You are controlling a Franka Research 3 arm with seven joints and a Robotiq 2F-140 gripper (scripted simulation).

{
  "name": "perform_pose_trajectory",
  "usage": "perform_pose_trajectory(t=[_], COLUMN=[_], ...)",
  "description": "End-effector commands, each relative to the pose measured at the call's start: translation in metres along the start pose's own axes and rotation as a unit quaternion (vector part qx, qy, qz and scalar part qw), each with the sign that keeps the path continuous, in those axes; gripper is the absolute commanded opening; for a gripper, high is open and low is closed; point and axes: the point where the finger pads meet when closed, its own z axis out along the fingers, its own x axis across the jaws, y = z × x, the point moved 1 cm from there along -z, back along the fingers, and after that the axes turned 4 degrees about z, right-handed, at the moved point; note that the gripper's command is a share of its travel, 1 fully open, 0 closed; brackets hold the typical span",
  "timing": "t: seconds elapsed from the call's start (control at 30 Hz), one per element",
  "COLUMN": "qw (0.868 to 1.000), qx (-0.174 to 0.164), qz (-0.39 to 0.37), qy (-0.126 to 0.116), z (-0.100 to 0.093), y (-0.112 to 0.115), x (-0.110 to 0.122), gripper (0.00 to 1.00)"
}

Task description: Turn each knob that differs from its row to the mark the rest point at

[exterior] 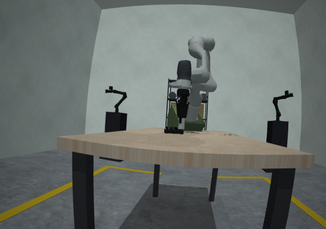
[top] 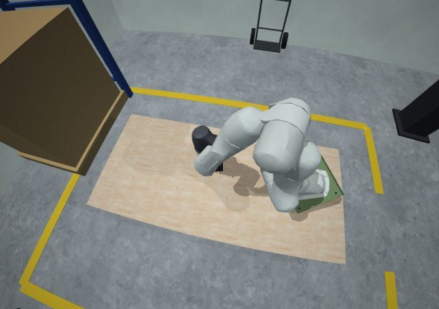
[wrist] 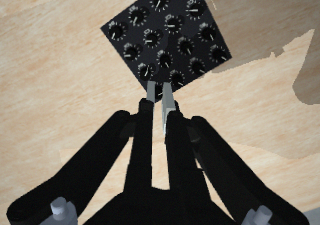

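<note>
The black knob box [wrist: 171, 34] [exterior: 172, 131] stands on the wooden table [top: 159, 192] [exterior: 184, 152] [wrist: 60, 85]. In the wrist view it sits cornerwise, with four rows of black knobs with white lines. My gripper [wrist: 158, 92] [exterior: 180, 127] points straight down at the box's corner nearest the wrist camera. Its two grey fingertips are shut on the corner knob [wrist: 159, 90], which is mostly hidden between them. In the top view the arm covers the gripper and nearly all of the box; only a dark edge of the box [top: 219, 168] shows.
The arm's base stands on a green plate [top: 335, 192] at the table's right end. A large cardboard box [top: 46, 86] on a blue rack overhangs the left side. A hand truck [top: 269, 32] stands by the far wall. Two camera stands [exterior: 115, 116] [exterior: 277, 132] flank the table.
</note>
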Motion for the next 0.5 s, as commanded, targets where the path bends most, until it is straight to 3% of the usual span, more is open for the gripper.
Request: perform_pose_trajectory(t=[0.0,0.47], qw=[0.997,0.979], qx=[0.002,0.002], qz=[0.078,0.204], qy=[-0.002,-0.002], z=[0.0002,0.0002], y=[0.0001,0.0001], x=[-0.0005,-0.0005], gripper=[0.05,0.05])
